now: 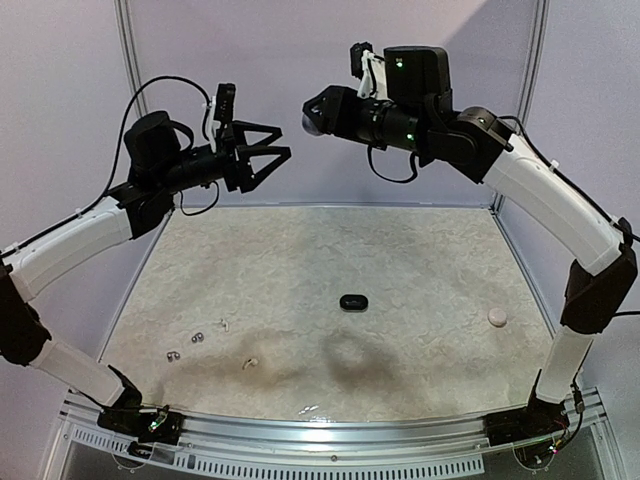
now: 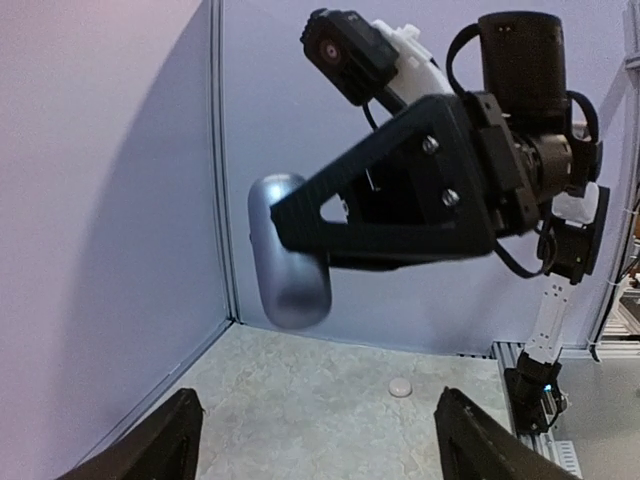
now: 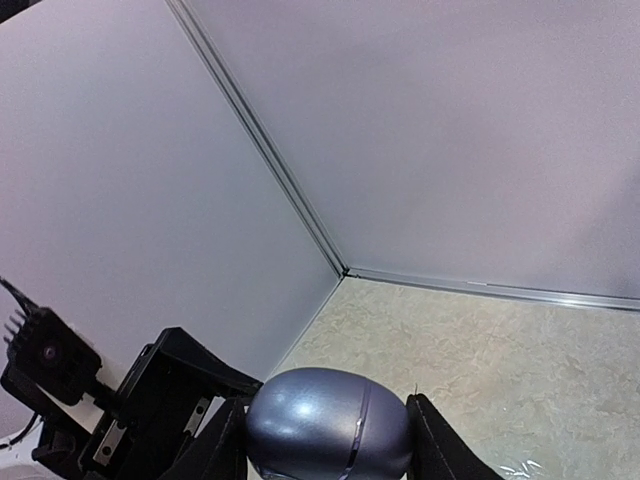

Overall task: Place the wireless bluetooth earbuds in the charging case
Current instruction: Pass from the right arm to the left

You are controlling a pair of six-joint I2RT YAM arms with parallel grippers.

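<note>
High above the table, my right gripper (image 1: 312, 114) is shut on a silvery-grey charging case (image 1: 310, 118), closed, with its seam showing (image 3: 330, 425). My left gripper (image 1: 268, 160) hangs open just left of it, level with the case and apart from it. In the left wrist view the case (image 2: 288, 255) sits ahead of my open left gripper (image 2: 320, 445). Tiny earbuds lie at the table's front left: two silvery ones (image 1: 173, 354) (image 1: 198, 337) and two pale ones (image 1: 222, 324) (image 1: 250, 363).
A small black case (image 1: 353, 302) lies at the table's middle. A round pale case (image 1: 497, 317) sits near the right side and also shows in the left wrist view (image 2: 400, 387). Walls close the back and both sides.
</note>
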